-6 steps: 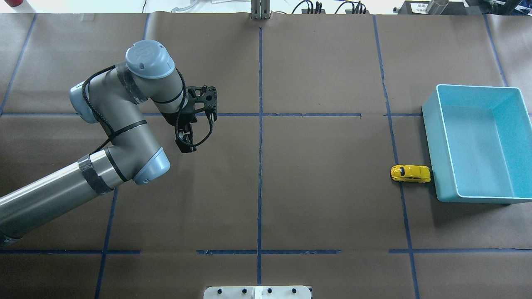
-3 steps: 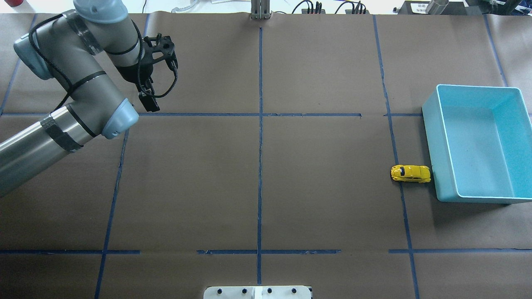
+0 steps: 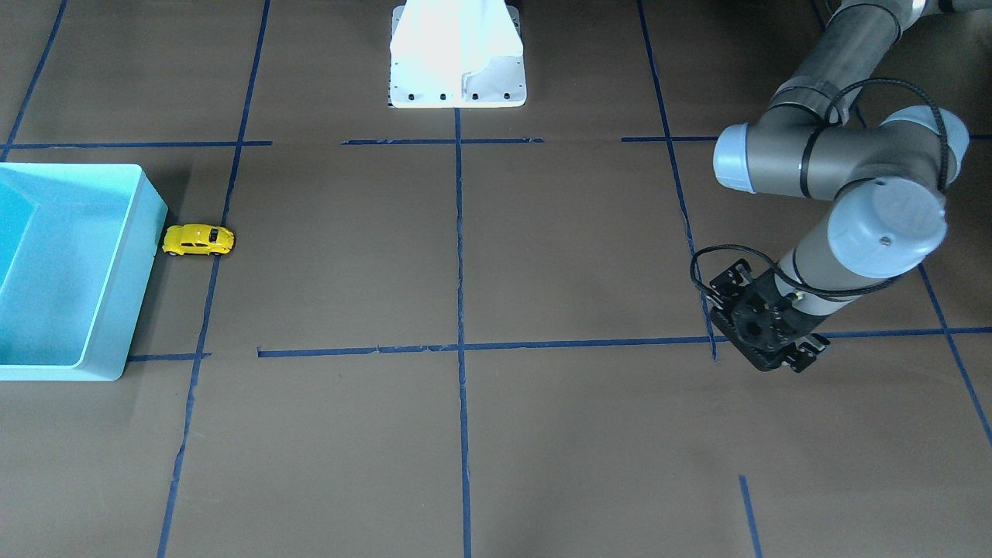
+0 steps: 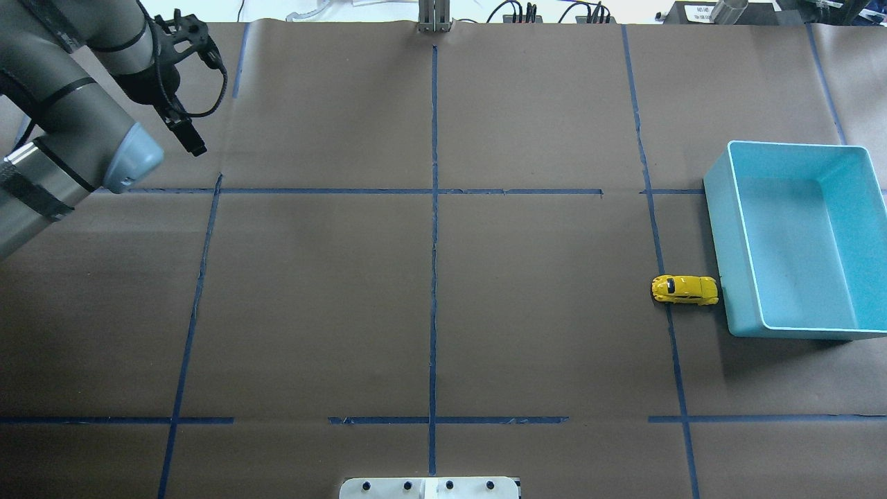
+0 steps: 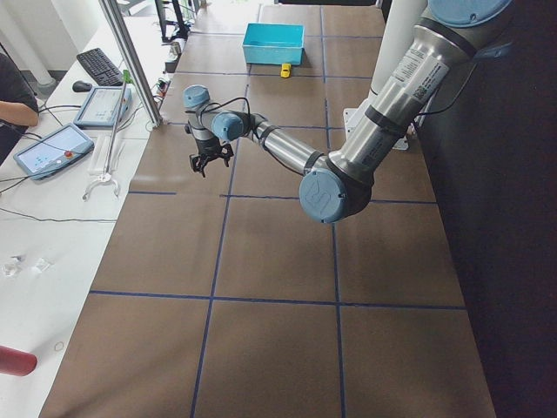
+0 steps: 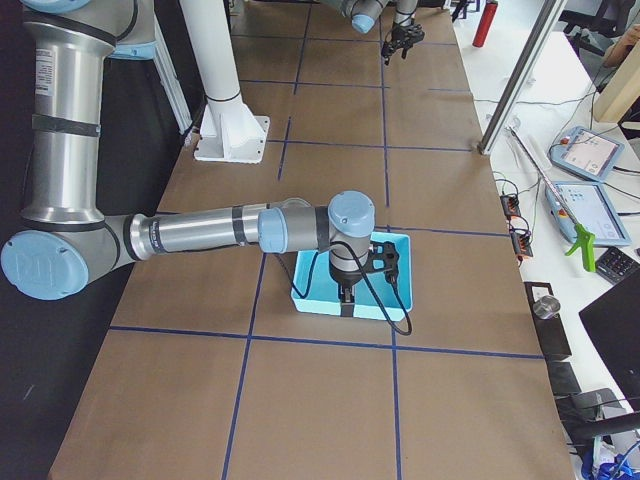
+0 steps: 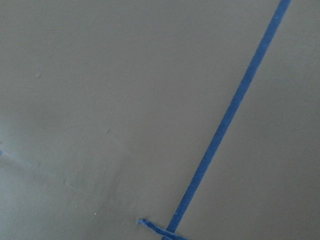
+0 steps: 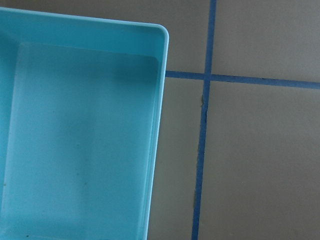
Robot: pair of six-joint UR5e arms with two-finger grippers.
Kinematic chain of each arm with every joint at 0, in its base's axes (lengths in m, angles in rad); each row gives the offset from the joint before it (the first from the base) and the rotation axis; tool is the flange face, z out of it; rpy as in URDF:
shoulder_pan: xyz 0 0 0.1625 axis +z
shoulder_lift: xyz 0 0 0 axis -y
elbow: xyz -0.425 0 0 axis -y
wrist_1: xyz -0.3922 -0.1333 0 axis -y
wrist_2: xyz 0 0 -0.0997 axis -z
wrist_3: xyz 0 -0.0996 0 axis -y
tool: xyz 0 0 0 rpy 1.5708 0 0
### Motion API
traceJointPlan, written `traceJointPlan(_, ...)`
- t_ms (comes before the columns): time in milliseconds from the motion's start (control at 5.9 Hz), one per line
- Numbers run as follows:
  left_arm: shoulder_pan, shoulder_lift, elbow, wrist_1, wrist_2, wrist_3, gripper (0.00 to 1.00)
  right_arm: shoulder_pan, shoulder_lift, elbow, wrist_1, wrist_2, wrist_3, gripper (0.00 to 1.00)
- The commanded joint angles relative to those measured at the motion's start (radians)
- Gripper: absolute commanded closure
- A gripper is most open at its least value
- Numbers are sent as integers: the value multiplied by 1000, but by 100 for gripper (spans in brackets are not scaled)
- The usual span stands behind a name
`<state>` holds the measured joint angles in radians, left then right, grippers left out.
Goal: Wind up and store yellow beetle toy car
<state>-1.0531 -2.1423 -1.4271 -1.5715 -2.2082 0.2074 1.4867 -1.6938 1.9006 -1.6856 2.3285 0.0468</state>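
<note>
Resting just beside teal bin [image 4: 727, 256], yellow beetle toy car [image 4: 684, 290], left claw [image 4: 196, 147] upper left, right claw [image 6: 346, 305] above bin, both empty, left open, can't tell if right is open.

The tiny yellow beetle-shaped toy car [image 4: 684, 290] has a glossy, painted-looking shell that catches the light. The light blue rectangular bin [image 4: 724, 242] looks like smooth moulded plastic with a soft satin sheen. The brown paper sheet covering the table [image 4: 540, 360] is matt and faintly creased, and smooth blue tape lines [image 4: 433, 277] cross it. The left arm [image 4: 76, 118] shows grey metal tubes with a dull sheen and a smooth pale blue joint cap [image 4: 135, 156]. The white base plate [image 3: 457, 62] shines brightly.
</note>
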Motion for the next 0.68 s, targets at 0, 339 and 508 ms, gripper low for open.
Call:
traceJointPlan(0, -133, 103, -1, -2, -19, -54, 0, -58, 23, 136, -109, -7, -10, 0)
traceJointPlan(339, -258, 191, 2, -5, -19, -226, 0, -231, 171, 146, -109, -109, -16, 0)
traceJointPlan(508, -315, 228, 0, -4, -21, -258, 0, -309, 222, 144, -109, -153, -65, 0)
